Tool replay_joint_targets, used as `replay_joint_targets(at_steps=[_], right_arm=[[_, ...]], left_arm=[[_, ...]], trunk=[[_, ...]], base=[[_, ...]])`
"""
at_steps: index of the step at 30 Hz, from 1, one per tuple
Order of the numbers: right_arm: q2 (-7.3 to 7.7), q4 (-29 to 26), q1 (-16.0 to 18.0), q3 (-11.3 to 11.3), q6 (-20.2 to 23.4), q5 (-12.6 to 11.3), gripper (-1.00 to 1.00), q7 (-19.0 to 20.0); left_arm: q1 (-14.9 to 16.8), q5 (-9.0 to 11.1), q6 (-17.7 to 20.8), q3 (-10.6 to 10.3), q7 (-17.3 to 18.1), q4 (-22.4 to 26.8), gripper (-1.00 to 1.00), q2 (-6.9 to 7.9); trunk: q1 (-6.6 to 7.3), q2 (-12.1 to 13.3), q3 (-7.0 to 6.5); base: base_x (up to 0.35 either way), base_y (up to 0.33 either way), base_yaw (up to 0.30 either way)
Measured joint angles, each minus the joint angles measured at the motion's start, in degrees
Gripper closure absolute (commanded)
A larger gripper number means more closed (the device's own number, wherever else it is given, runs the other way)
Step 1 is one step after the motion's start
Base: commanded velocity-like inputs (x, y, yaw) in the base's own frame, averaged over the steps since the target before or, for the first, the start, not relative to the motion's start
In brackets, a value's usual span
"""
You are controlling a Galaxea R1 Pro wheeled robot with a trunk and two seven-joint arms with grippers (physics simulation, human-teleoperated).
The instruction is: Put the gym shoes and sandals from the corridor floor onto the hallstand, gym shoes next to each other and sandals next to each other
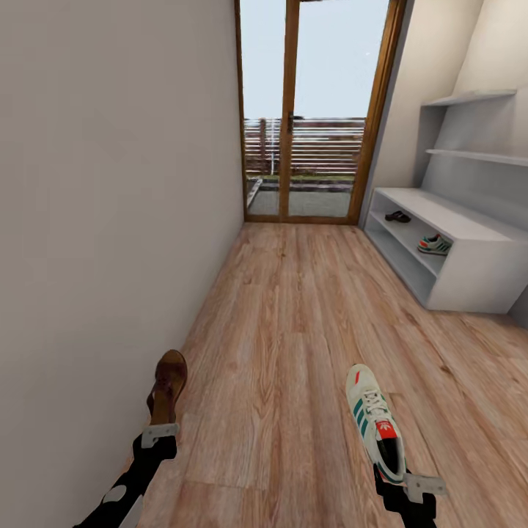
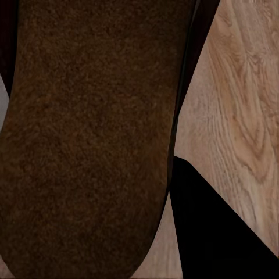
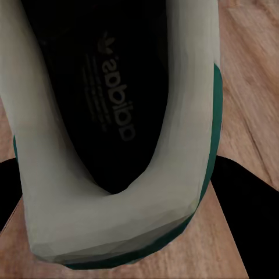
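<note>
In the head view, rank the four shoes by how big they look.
1. Held gym shoe, largest.
2. Held sandal.
3. Gym shoe on the hallstand.
4. Sandal on the hallstand, smallest.
Nearness to the camera inflates the held pair.

White, green-striped gym shoe (image 1: pixel 377 423) (red-orange tongue); dark brown sandal (image 1: pixel 168 384).

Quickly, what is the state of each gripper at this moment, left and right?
Left gripper: closed on a sandal.
Right gripper: closed on a gym shoe at its heel.
</note>
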State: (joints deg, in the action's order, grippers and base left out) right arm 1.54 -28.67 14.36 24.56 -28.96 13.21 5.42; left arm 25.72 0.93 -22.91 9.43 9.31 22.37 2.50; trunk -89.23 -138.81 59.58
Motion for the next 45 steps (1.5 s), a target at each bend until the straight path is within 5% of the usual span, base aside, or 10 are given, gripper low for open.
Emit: replay_joint_targets(at_steps=[22,45], right_arm=[[0.06,-0.01,0.00,0.00,0.00,-0.09,1.00,-0.15],[0.00,-0.02,0.00,0.00,0.00,-0.02,1.00,-0.17]], left_arm=[[-0.60,-0.05,0.00,-0.07,0.57,0.53,1.00,-0.09],[-0.71,-0.05,0.00,-0.09,0.57,0.69,1.00,-0.01]], trunk=[[0.00,0.00,0.00],[0.00,0.00,0.00]], base=[[0.339,0.000,-0.004],[0.337,-0.037,-0.154]])
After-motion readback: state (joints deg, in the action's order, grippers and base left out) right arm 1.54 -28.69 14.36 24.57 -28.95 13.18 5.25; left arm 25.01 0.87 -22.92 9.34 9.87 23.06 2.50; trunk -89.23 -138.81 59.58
